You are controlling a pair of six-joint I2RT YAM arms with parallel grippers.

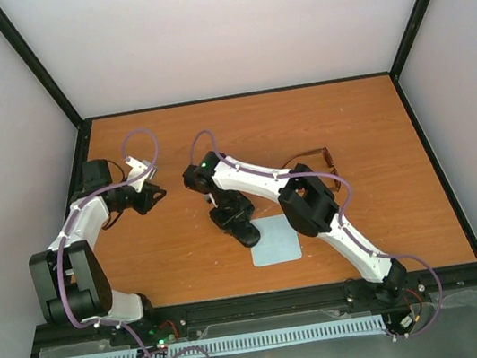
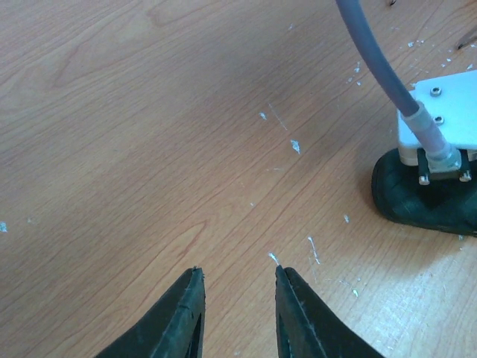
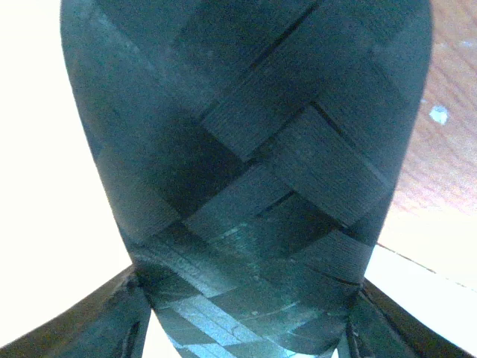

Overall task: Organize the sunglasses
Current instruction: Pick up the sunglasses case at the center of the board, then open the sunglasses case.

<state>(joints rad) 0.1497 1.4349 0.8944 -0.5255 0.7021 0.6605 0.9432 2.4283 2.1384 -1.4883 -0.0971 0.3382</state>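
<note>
The sunglasses [image 1: 324, 159] lie on the wooden table behind my right arm. Only their thin brown temple arms show; the lenses are hidden. My right gripper [image 1: 232, 217] points down at the table's middle and is shut on the black glasses case [image 1: 248, 235]. In the right wrist view the case's woven black surface [image 3: 246, 149] fills the frame between my right gripper's [image 3: 246, 332] two fingers. My left gripper [image 1: 152, 195] is at the left of the table. In the left wrist view it [image 2: 237, 274] is open and empty over bare wood.
A pale blue square cloth [image 1: 278, 244] lies flat just right of the case, near the table's front edge. Part of my right arm's wrist [image 2: 428, 190] with its grey cable shows in the left wrist view. Black frame rails border the table.
</note>
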